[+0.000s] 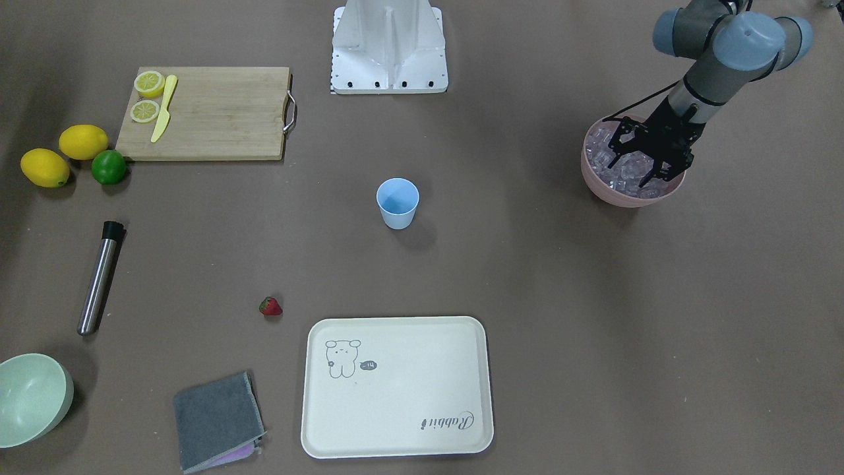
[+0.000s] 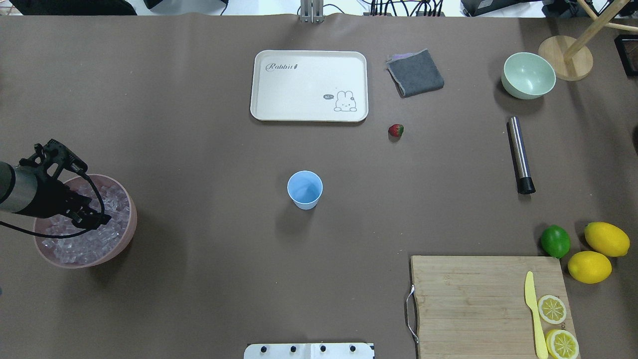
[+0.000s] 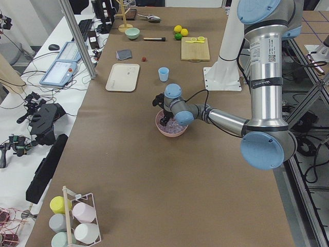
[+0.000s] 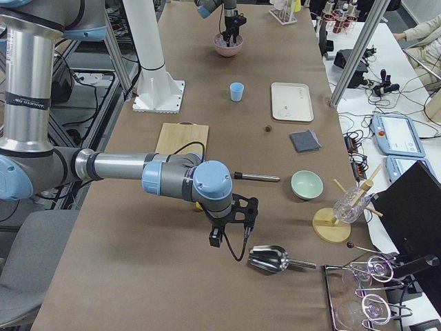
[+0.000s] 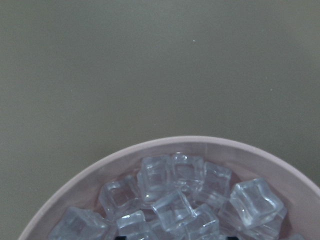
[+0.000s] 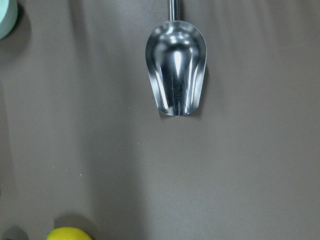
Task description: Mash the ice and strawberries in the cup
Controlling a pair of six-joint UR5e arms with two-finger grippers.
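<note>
While the left arm reaches over the left end of the brown-covered bench (image 2: 199, 124), its left gripper (image 1: 641, 173) dips into a pink bowl (image 1: 597, 181) with its jaws spread above the ice (image 5: 170, 200). The clear cubes are heaped in that bowl, and whether a cube sits between the fingers cannot be told. At the bench's right end the right gripper (image 4: 231, 231) hangs over a steel scoop (image 6: 176, 75) lying on the bare cover. Only the side view shows it, its jaws wide open.

A wooden cutting board (image 2: 473, 299) lies at the robot-side edge toward the right corner, and a cream tray (image 2: 309, 85) sits near the middle of the far edge. A steel rod (image 2: 520, 154) with a black end lies toward the right end.

The light-blue cup (image 2: 305, 189) stands upright near the bench's middle, well apart from the pink bowl. The strawberry (image 2: 396, 130) lies on the cover just off the tray's right-hand, robot-side corner, between tray and rod, apart from the cup.
</note>
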